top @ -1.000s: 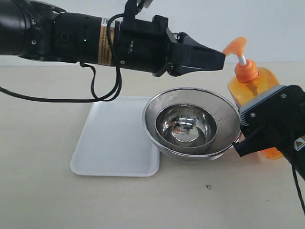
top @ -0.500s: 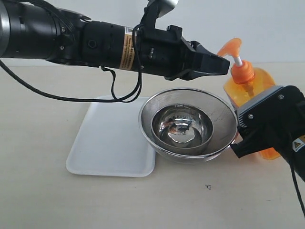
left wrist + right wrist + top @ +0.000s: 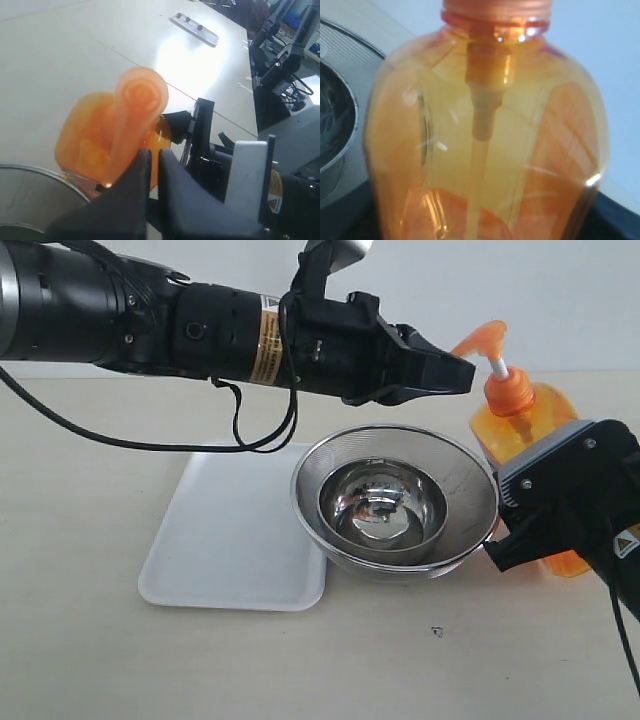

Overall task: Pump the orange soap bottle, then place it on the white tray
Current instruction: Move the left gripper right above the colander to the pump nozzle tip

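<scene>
Right now my left gripper (image 3: 464, 373), jaws pressed together and holding nothing, sits just beside the spout of the orange soap bottle (image 3: 545, 410). The bottle stands at the right of the frame next to the bowls, off the white tray (image 3: 230, 540). My right gripper (image 3: 532, 528) clamps the bottle's body. A small steel bowl (image 3: 385, 502) nests inside a larger mesh bowl (image 3: 460, 475), whose rim overlaps the tray's right edge.

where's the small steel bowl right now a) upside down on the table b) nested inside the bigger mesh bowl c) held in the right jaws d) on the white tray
b: the small steel bowl sits upright inside the larger mesh bowl
</scene>
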